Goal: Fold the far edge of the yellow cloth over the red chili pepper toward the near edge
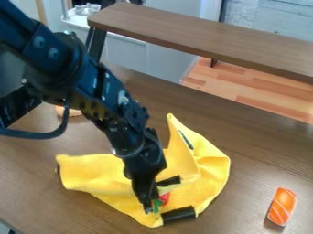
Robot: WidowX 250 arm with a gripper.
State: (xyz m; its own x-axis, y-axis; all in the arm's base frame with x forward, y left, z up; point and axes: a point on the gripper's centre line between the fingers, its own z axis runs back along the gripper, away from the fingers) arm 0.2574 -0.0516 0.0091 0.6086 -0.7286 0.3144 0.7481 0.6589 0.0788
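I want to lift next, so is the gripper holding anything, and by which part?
It cannot be told; the gripper is down at the yellow cloth, close by a small red and green item.

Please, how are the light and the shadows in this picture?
In the camera view, the yellow cloth looks bright, with shading in its folds; a dark shadow borders the orange striped piece in the picture's lower right; the black arm is mostly dark.

Black gripper at yellow cloth — red-and-green object beside the fingers.
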